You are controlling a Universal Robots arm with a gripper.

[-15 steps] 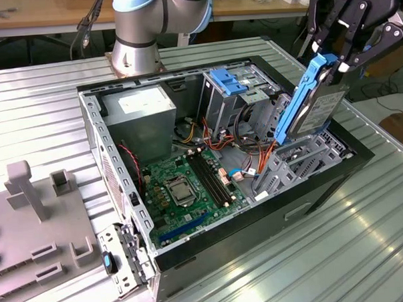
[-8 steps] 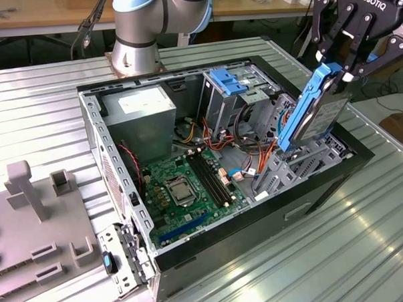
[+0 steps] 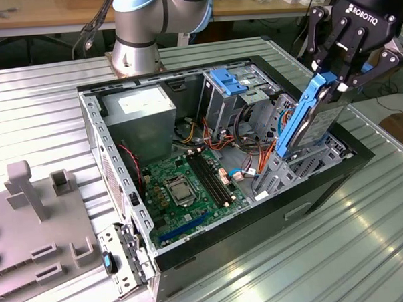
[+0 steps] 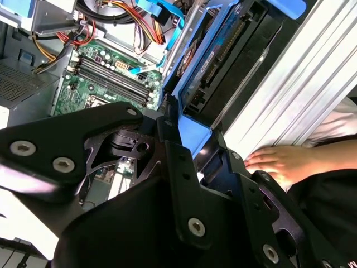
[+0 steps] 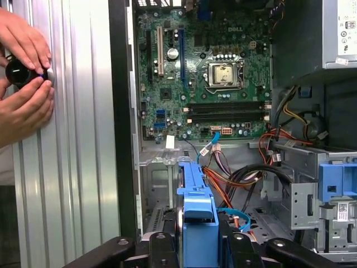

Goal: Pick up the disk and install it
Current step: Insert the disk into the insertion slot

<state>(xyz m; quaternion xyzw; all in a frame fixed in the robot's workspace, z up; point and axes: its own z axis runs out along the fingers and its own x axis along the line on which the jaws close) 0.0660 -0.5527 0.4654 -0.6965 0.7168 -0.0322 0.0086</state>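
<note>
Disk [image 3: 319,122]: silver-grey hard drive with blue side rails, tilted steeply at the exterior view's right end of the computer case; lower end down inside the metal bay, upper end raised above the rim.
Fixture [image 3: 29,192]: grey moulded block with upright pegs, lying on the table at the exterior view's left, apart from the case.
Table [image 3: 38,91]: ribbed metal top.
Computer case [image 3: 90,126]: lying on its side, open upward, black rim.
Arm base [image 3: 137,33]: bolted to the table behind the case.
Power supply [image 3: 143,107]: grey box with white label, in the far corner of the case.
Motherboard [image 3: 183,185]: green, flat on the case floor, bare processor in its middle.
Drive cage [image 3: 228,81]: metal, with blue plastic latch, between power supply and disk.
Gripper [image 3: 335,78]: black, fingers clamped on the disk's upper end.
Blue rail [image 5: 198,209]: between the fingers in the first wrist view.
Person's hand [image 4: 279,162]: resting on the table beside the case.
</note>
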